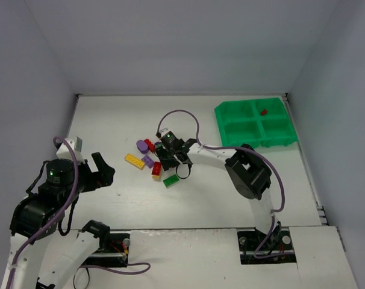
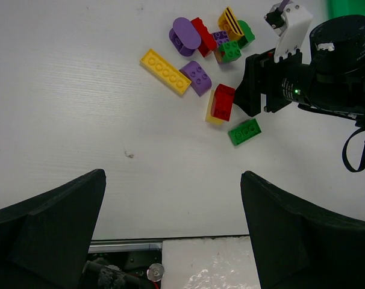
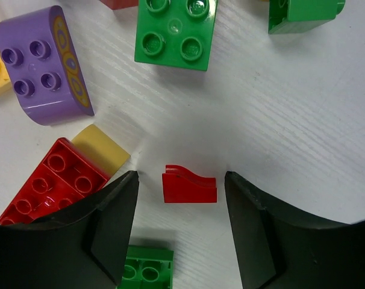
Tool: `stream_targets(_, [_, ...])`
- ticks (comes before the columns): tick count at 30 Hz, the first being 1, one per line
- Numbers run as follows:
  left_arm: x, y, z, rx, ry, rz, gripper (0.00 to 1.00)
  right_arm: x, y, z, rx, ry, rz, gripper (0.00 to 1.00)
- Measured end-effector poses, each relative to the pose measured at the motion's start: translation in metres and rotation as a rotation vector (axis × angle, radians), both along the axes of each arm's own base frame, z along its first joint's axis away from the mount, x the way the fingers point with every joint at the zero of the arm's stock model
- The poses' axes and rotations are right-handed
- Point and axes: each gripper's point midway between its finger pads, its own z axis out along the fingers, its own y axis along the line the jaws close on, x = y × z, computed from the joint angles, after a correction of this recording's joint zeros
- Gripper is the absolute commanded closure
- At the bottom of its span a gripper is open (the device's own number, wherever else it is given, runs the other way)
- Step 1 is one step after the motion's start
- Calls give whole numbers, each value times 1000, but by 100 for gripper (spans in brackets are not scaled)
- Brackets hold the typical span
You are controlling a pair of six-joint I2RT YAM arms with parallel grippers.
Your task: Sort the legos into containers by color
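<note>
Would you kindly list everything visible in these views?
Tray: one, green, table's far right.
Tray brick: one, red, far-right compartment.
Red bricks: two, mid-table pile.
Small red piece: one, between right fingers, untouched.
Green bricks: three, pile.
Purple bricks: three, pile.
Yellow bricks: at least two, pile; one under a red.
Table: one, white.
Arms: two, white and black; left arm, right arm, near edge.
Left fingers: two, black, open over bare table.
Right fingers: two, black, open.
</note>
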Motion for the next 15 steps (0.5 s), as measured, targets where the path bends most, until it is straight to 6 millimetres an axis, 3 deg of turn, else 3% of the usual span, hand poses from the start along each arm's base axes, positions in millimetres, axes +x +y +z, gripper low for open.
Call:
stream_targets(8, [-2, 1, 1, -1, -2, 0, 13, 1, 0, 0, 3, 2, -5, 57])
stream_targets(11, [-3, 1, 1, -2, -2, -1, 13, 2, -1, 0, 3, 3, -10, 75])
stream_targets(12, [-3, 1, 1, -2, -1, -1, 13, 2, -1, -1, 3, 3, -13, 86])
stream_targets(15, [-3, 0, 1, -2, -1, -3, 13, 4, -2, 0, 1, -1, -21, 100])
